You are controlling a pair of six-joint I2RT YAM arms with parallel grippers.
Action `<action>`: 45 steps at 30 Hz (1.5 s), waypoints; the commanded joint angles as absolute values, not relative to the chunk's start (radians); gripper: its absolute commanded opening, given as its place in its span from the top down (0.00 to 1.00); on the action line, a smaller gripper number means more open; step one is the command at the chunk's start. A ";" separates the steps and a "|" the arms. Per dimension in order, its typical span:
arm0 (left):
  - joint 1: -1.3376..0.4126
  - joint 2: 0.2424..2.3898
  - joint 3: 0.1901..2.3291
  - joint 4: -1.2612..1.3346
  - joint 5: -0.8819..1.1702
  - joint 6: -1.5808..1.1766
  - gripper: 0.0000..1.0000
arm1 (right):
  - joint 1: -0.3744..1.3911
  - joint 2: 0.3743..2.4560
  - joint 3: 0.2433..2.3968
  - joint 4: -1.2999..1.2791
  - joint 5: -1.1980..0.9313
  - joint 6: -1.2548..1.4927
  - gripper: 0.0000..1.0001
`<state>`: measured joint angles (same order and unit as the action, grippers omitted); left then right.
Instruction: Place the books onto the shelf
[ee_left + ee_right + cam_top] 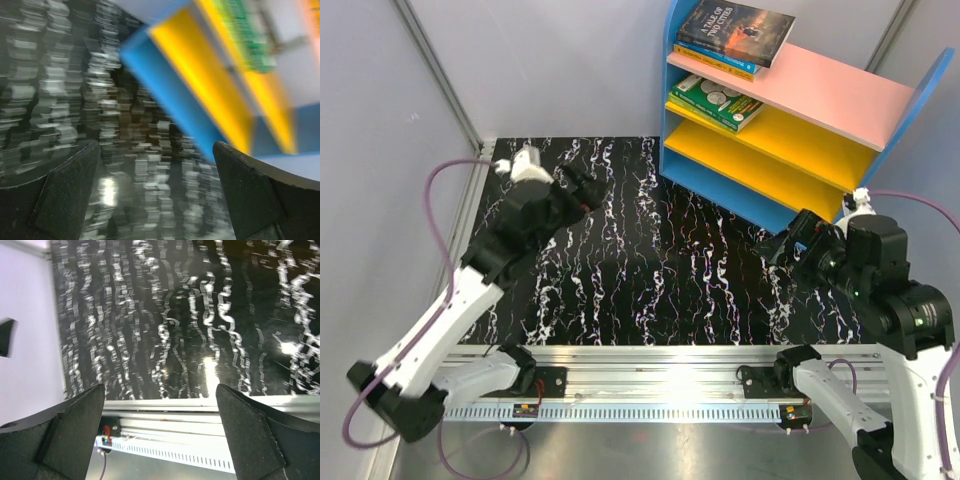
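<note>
White-and-black arms, purple cables

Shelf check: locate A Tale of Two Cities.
Top view, upper right: A Tale of Two Cities lies on another book, at the left end of the pink top board.

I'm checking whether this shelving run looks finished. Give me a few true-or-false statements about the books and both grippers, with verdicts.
1. A dark book lies on the pink top board. True.
2. The green book with coins also lies on the pink top board. False: it lies on the yellow board just below.
3. The left gripper is holding a book. False: its jaws stand open with nothing between them.
4. The right gripper is open and holds nothing. True.
</note>
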<state>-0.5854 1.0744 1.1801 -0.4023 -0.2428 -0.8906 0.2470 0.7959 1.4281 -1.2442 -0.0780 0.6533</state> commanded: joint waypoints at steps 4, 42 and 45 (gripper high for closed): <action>-0.571 0.739 0.878 -0.379 -0.735 -0.472 0.01 | 0.252 0.658 1.378 -1.178 -0.167 0.600 0.00; -0.002 1.307 0.241 0.998 -0.144 -0.021 0.01 | 0.250 0.572 1.132 -0.975 -0.014 0.628 0.00; 0.020 1.310 0.198 1.051 -0.149 -0.032 0.01 | 0.252 0.574 1.026 -0.814 0.043 0.533 0.00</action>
<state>-0.0040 1.3106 0.2157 0.8818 -0.2283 -0.0452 0.2470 0.5625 1.0828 -1.0328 -0.0532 0.6155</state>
